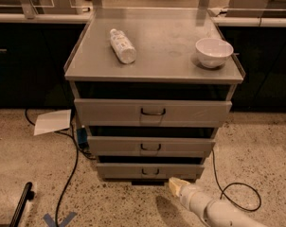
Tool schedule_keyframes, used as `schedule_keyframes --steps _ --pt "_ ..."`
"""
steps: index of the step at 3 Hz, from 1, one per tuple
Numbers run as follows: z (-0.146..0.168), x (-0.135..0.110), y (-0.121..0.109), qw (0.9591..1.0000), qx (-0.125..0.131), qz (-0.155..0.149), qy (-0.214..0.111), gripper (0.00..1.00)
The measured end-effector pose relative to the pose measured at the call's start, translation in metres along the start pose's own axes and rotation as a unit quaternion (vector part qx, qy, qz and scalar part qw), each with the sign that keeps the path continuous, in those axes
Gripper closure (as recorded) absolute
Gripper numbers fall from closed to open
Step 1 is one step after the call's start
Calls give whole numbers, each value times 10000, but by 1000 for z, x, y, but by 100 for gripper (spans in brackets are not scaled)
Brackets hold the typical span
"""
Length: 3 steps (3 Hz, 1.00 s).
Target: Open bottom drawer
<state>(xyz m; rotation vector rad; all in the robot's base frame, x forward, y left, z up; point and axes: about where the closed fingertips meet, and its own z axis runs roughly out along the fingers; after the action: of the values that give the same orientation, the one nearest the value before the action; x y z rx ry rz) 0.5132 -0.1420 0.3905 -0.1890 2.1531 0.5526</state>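
Beside the bottom drawer [119,170], the gripper [177,186] lay right of the handle [150,172], closed; a reach could miss.

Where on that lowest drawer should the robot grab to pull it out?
Probably the small black loop handle at the centre of the bottom drawer front, approached head-on: nothing else there juts out. The gripper sits low, just right of it.

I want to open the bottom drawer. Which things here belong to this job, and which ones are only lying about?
Belong to the job:
- bottom drawer
- its black handle
- gripper, low near the floor, just right of that handle

Only lying about:
- bottle, on its side on the cabinet top
- white bowl, also on top
- paper, on the floor
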Motion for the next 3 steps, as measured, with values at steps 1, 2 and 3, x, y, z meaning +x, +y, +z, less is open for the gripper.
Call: schedule_keyframes --steps 1,2,3 --pt "50 5 -45 9996 261 -39 -95 100" --pt "51 6 -46 9996 271 -36 -106 100" --pt "60 10 -67 9990 292 125 -327 100"
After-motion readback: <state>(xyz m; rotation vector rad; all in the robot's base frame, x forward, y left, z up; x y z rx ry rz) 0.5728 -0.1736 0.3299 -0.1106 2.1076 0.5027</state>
